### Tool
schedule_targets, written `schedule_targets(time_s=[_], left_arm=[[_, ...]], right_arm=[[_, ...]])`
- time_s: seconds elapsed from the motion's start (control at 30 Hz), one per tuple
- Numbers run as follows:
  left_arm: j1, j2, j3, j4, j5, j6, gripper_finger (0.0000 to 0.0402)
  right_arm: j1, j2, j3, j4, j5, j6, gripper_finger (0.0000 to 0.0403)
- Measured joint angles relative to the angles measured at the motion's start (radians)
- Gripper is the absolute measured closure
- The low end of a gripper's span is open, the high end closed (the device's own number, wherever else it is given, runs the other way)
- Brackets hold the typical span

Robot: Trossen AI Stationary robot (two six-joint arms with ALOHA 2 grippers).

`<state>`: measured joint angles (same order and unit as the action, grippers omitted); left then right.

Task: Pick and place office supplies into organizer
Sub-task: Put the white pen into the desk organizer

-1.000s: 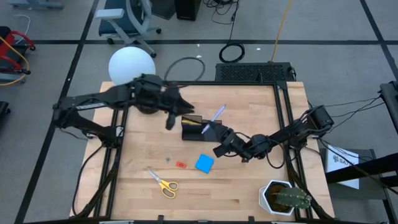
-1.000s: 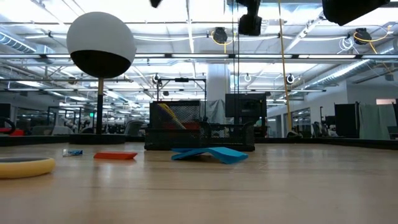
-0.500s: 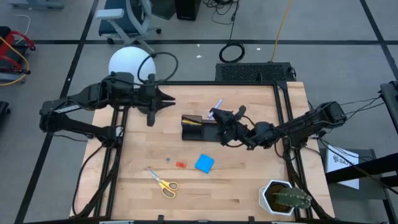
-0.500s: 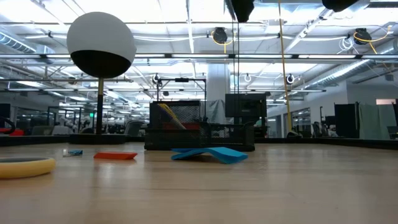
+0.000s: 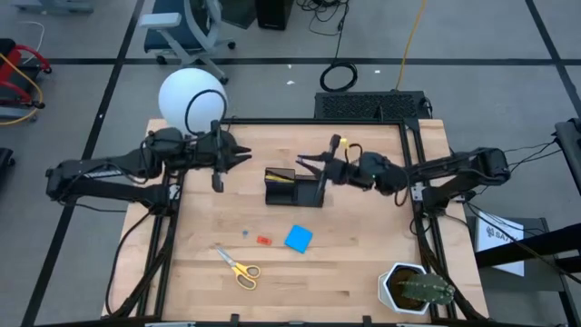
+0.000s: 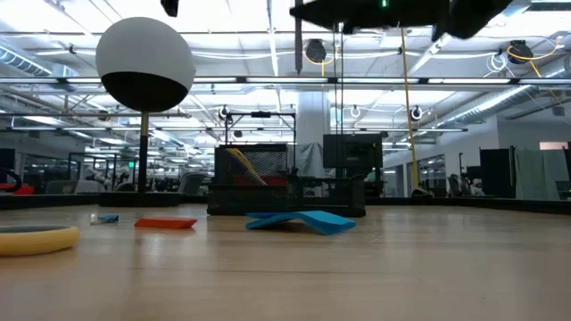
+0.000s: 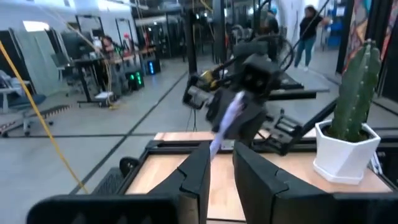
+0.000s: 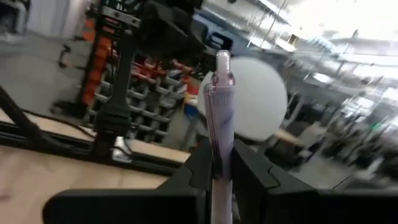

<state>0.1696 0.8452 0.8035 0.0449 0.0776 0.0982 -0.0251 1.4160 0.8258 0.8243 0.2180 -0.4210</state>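
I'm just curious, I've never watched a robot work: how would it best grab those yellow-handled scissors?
Probably from straight above, pincer closing across the yellow-handled scissors at the pivot where blades meet handles. They lie flat on the wooden table, nothing touching them.

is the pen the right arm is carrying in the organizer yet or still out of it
Out. The right gripper is shut on the clear pen, held in the air beside the organizer, not inside it.
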Motion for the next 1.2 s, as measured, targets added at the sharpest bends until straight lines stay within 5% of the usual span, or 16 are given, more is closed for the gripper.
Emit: schedule_targets(time_s=[0.37, 0.53, 1.2], left_arm=[[-0.001, -0.002, -0.186, 0.215, 0.012, -0.007, 0.0325], [0.019, -0.003, -0.231, 0.315, 0.003, -0.016, 0.0325], [0.027, -0.001, -0.233, 0.302, -0.001, -0.023, 0.0325]], right_arm=[[-0.148, 0.051, -0.198, 0.368, -0.171, 0.33, 0.0374], [-0.16, 0.123, -0.195, 0.374, -0.172, 0.357, 0.0374], [-0.21, 0.325, -0.13, 0.444, -0.277, 0.431, 0.0374]])
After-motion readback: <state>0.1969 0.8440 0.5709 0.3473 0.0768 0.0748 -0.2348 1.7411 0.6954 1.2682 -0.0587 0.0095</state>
